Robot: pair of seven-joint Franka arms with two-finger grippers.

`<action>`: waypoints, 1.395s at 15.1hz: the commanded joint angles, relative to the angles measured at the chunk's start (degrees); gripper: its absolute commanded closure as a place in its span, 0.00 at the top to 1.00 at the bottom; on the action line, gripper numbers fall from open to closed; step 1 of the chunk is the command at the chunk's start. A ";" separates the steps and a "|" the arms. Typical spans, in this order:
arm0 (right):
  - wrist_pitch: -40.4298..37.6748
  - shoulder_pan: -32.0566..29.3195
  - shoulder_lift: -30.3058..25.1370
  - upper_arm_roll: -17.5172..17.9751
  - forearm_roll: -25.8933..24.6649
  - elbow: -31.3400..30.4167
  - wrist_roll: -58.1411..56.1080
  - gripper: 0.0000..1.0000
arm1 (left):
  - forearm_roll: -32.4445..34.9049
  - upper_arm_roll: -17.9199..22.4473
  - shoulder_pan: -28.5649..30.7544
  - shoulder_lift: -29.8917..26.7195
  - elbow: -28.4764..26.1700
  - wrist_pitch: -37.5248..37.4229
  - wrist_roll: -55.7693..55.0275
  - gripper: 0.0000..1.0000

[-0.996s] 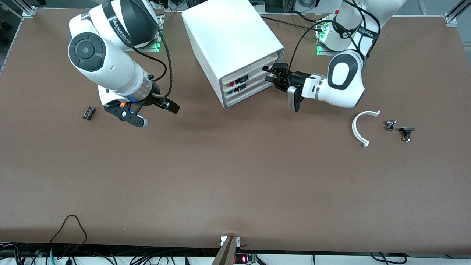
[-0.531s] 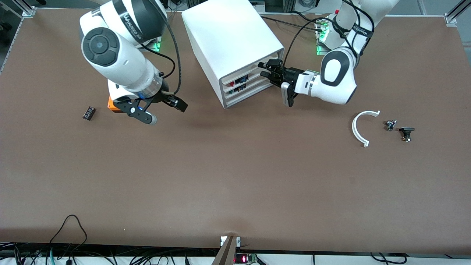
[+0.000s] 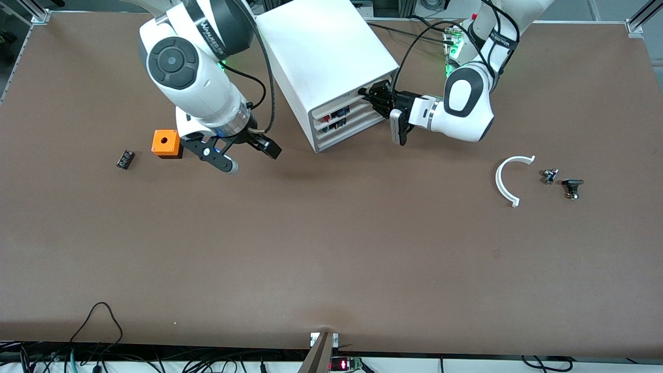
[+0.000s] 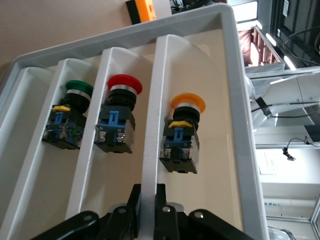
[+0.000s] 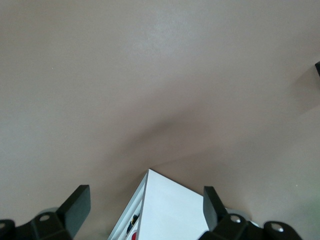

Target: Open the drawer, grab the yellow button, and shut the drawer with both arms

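The white drawer cabinet (image 3: 321,46) stands toward the robots' side, mid-table. My left gripper (image 3: 370,95) is at its top drawer (image 3: 344,106), and the left wrist view shows the gripper (image 4: 148,194) shut on a white divider (image 4: 152,125) of that drawer. The button (image 4: 183,136), orange-yellow cap on a black body, sits in the compartment beside that divider. Green (image 4: 70,116) and red (image 4: 119,116) buttons fill the neighbouring compartments. My right gripper (image 3: 250,158) hangs open and empty over the table between the orange box (image 3: 166,143) and the cabinet.
A small flat black component (image 3: 125,158) lies beside the orange box toward the right arm's end. A white curved piece (image 3: 510,178) and two small dark parts (image 3: 550,176) (image 3: 572,187) lie toward the left arm's end. Cables run along the table's near edge.
My left gripper moved in to the top drawer and shut on its divider. The right arm swung toward the cabinet, uncovering the orange box; its gripper stayed open.
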 commanded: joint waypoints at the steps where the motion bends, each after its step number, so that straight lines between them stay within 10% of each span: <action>1: 0.07 0.90 2.82 0.09 -0.63 4.30 4.18 1.00 | -1.43 -0.49 0.35 0.71 -0.60 1.12 1.72 0.00; 21: 13.77 12.41 19.61 -0.17 -0.71 23.38 29.30 1.00 | 20.45 0.30 14.50 17.93 24.01 -1.87 0.84 0.00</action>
